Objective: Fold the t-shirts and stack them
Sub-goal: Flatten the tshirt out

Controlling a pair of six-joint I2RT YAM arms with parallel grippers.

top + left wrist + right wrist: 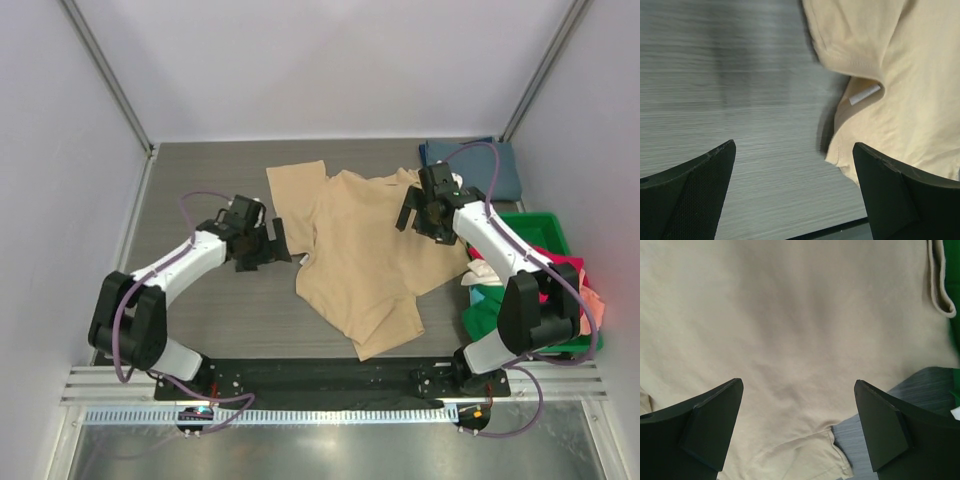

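Creased tan shirt (360,260) on grained grey table (215,180).
We see left end effector (262,245) and right end effector (422,210) open, empty.

Overhead camera looks down from afar; 2 close wrist cameras share tan t-shirt (360,250).

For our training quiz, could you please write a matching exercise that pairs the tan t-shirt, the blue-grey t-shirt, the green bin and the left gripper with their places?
1 tan t-shirt
2 blue-grey t-shirt
3 green bin
4 left gripper

A far right corner
B open, over the table's left half
C spread out mid-table
D right edge, holding coloured shirts

Pairs: 1-C, 2-A, 3-D, 4-B
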